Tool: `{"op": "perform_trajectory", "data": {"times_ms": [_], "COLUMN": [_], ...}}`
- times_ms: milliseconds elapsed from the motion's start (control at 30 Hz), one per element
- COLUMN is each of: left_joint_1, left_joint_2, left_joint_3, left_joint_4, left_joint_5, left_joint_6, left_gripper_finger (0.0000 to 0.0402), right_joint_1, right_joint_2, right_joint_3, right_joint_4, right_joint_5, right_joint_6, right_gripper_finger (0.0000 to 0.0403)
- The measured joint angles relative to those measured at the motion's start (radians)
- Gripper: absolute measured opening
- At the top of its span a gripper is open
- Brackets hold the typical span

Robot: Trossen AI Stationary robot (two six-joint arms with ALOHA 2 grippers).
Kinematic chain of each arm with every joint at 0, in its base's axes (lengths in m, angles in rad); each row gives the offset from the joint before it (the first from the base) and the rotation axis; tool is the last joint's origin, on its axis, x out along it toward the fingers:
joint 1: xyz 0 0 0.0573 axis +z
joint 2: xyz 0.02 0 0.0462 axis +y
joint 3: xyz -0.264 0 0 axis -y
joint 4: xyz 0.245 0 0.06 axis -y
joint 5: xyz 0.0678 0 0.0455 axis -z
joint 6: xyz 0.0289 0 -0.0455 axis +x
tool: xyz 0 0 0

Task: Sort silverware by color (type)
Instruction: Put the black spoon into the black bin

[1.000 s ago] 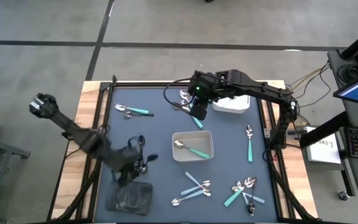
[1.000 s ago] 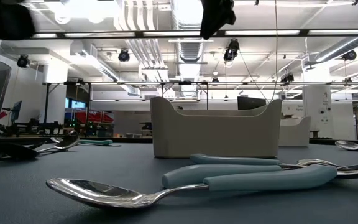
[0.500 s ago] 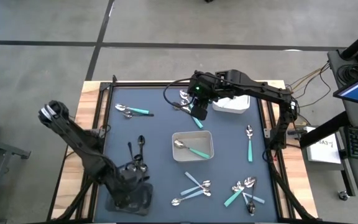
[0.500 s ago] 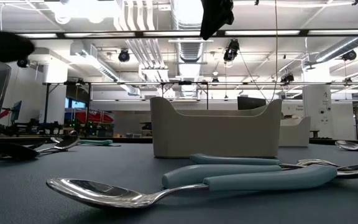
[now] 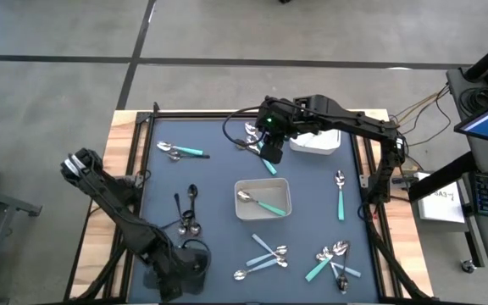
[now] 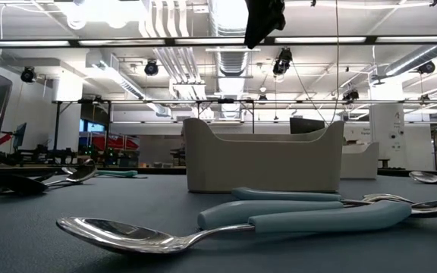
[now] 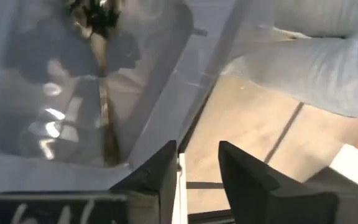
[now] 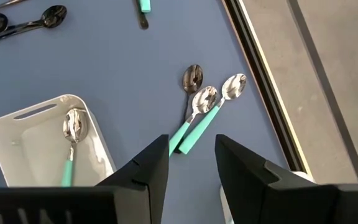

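The silverware lies scattered over the dark-blue worktop (image 5: 219,182). One teal-handled spoon (image 5: 257,202) rests inside the grey tray (image 5: 263,184) at the middle of the worktop. A teal-handled piece and a black-handled one lie near the far left corner, and another teal-handled spoon (image 5: 340,191) sits alone on the right side. Three black spoons (image 5: 188,209) lie together on the left, between the grey tray and the worktop's left edge. Pale-blue-handled spoons (image 5: 265,254) cluster near the front, just beside a mixed heap of teal and black pieces (image 5: 332,261) at the front right. In the low view one shiny spoon (image 6: 127,235) lies closest to the camera.

The left end effector (image 5: 179,269) hangs over the dark tray (image 5: 200,264) at the front left corner; in its wrist view the fingers (image 7: 160,176) stand slightly apart with nothing between them, and dark cutlery (image 7: 101,37) shows inside the tray.

The right end effector (image 5: 270,151) hovers above the worktop near the far edge, just beside the white tray (image 5: 317,144); its fingers (image 8: 151,165) are spread and empty.
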Motion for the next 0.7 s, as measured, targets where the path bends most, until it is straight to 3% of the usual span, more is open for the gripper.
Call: {"op": "perform_trajectory", "data": {"times_ms": [167,400,533,700], "left_joint_1": [0.044,0.127,0.212,0.348], "left_joint_2": [0.014,-0.008,-0.027,-0.07], "left_joint_3": [0.093,0.186,0.145,-0.03], "left_joint_4": [-0.253,-0.634,-0.642,-0.458], "left_joint_5": [-0.05,-0.36,-0.396,-0.399], "left_joint_6": [0.044,0.024,0.078,0.109], "left_gripper_finger": [0.0116,0.0116,0.0109,0.0092], "right_joint_1": [-0.013,-0.048,-0.064,-0.076], "right_joint_2": [0.0,0.0,0.0,0.0], "right_joint_3": [0.0,0.0,0.0,0.0], "right_joint_4": [0.0,0.0,0.0,0.0], "right_joint_5": [-0.001,0.0,0.0,0.001], "right_joint_6": [-0.019,-0.04,-0.044,-0.046], "right_gripper_finger": [0.0123,0.0123,0.0123,0.0123]}}
